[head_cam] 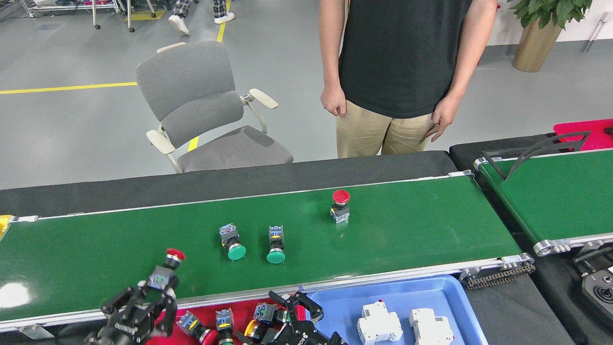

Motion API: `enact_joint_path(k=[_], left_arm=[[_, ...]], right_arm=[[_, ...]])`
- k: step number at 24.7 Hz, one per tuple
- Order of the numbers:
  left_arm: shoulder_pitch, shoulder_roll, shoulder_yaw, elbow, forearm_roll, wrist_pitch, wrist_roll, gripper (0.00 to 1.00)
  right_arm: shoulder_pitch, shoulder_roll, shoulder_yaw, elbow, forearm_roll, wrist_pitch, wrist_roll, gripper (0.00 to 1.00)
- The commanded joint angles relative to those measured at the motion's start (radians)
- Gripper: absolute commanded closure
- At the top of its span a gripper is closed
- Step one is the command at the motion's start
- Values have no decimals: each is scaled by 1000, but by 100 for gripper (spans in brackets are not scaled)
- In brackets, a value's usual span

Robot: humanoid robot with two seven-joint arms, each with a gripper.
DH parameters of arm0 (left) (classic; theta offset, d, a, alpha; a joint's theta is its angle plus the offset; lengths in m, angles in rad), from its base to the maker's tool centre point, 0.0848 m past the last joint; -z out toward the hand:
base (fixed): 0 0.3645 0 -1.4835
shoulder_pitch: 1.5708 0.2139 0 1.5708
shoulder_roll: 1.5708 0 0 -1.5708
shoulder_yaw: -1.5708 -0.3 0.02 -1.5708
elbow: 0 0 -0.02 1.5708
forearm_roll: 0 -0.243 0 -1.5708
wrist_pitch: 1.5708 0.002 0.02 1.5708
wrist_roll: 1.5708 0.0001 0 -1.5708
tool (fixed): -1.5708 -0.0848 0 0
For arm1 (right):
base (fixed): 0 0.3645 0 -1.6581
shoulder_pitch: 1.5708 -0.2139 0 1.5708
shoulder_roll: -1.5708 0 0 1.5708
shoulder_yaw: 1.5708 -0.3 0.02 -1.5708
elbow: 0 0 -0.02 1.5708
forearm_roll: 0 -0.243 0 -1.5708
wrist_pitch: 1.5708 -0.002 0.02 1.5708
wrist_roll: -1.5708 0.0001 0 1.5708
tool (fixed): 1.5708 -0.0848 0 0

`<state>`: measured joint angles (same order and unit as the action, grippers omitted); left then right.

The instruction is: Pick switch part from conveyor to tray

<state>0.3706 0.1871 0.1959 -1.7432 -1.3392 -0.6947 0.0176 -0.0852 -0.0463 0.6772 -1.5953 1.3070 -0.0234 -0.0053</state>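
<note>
Red-capped switch part (165,271) is being gripped by the left end effector (152,293) above the conveyor (407,235); the right end effector (299,314) is hanging released over the red tray (239,306).

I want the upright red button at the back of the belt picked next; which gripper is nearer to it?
Right. The right gripper sits over the red tray, below and slightly left of the upright red button; the left gripper is far left, holding another red button.

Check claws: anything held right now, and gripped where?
Left claw holds the red-capped switch by its grey contact-block base, cap pointing up-right. Right claw is open over the red tray, holding nothing.
</note>
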Motion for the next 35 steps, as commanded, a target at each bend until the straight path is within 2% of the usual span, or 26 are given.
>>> enact_joint_path(k=[1,4,6,8,10,12,14,17,20,23,28,35], left_arm=[[31,-29,8,-29,6,-69,-2,8],[44,-46,8,-29,5,-39,-2,1],[44,-51,14,-30,5,41,-2,0],[39,-75,30,-32,8,218,4,0],[30,-80,73,-32,5,466,8,0],[30,-75,108,-32,-3,550,15,0],[33,-75,155,-32,-5,563,25,0],[33,-72,157,-27,-5,563,25,0],[33,-69,155,-24,-6,537,22,0],[24,-37,151,-24,-11,485,13,0],[-85,-11,63,14,-9,503,-45,0],[-173,-8,51,119,-12,523,-53,0]], right_arm=[[51,-1,-145,-48,-2,5,-15,0],[130,-3,-341,-57,-2,7,-42,0],[179,-3,-466,-58,-2,5,-53,0],[200,-9,-539,-58,-2,7,-55,0],[208,-30,-584,-51,-2,2,-53,0],[208,-53,-588,-51,-2,-1,-55,0],[208,-56,-590,-52,-2,-1,-53,0],[208,-60,-590,-51,-2,-1,-53,0],[208,-60,-590,-51,-2,-1,-53,0],[209,-61,-588,-51,-2,-3,-53,0],[203,-63,-585,-32,0,-4,-53,0],[193,-63,-567,-31,5,-4,-53,0]])
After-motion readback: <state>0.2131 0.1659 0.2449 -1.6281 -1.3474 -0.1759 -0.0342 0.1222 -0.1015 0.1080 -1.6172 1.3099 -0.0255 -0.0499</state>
